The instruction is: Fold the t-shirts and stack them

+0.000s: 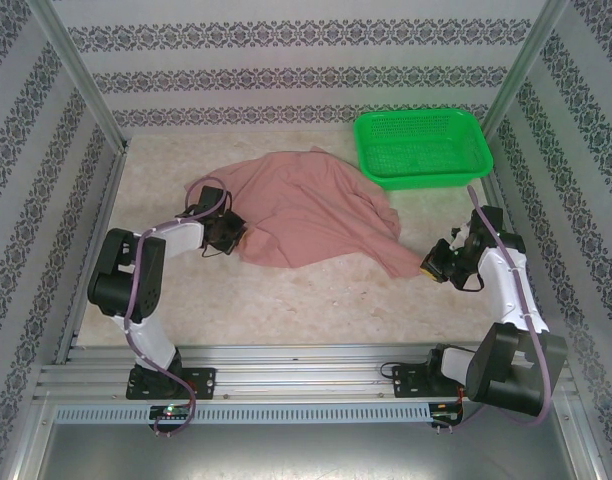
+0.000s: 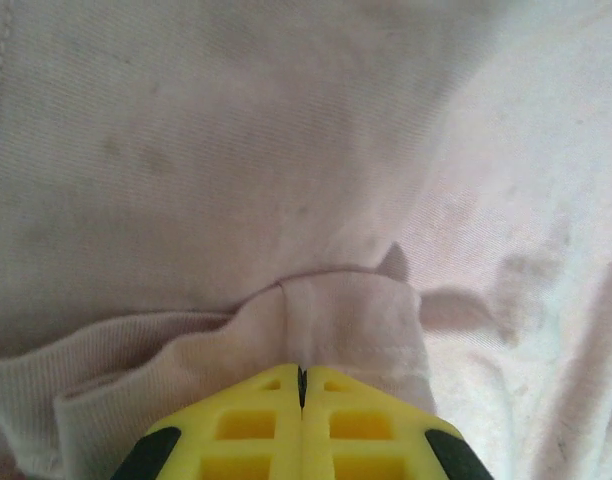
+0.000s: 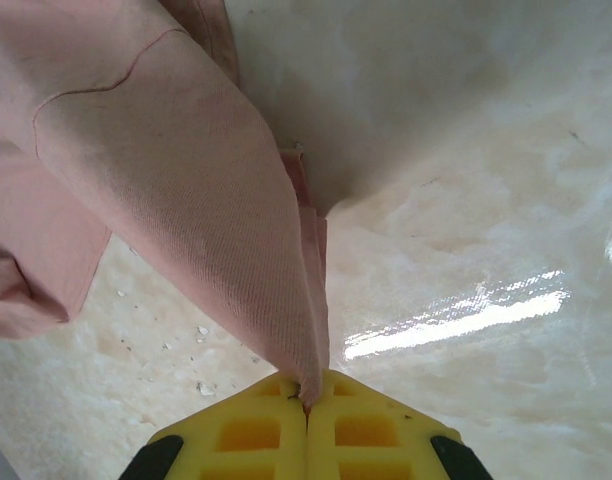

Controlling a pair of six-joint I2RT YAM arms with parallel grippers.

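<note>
1. Grip check: we see the left gripper (image 2: 301, 378) with its yellow moulded jaws pressed together on a doubled hem fold of the dusty salmon-pink soft cloth t-shirt (image 1: 306, 205). The right gripper (image 3: 306, 390) is pinched tight on a pointed corner of the same cloth, which runs taut from its tips.
2. Step in hand, as we judge it: spreading the shirt flat before the first fold. To do it well, we would draw both pinched edges apart evenly and low, so that the cloth tensions without slipping free.
3. Cloth: fine diagonal weave, stitched seam, faint darker marks. It is limp and lies spread wide, mostly flat with some creases, mid-table between the arms.
4. Surface: pale marbled tabletop (image 1: 316, 300), glossy, with glare streaks.
5. Farthest: bright green rectangular plastic mesh basket (image 1: 423, 182) at the shirt's far right edge. We cannot tell whether they touch.
</note>
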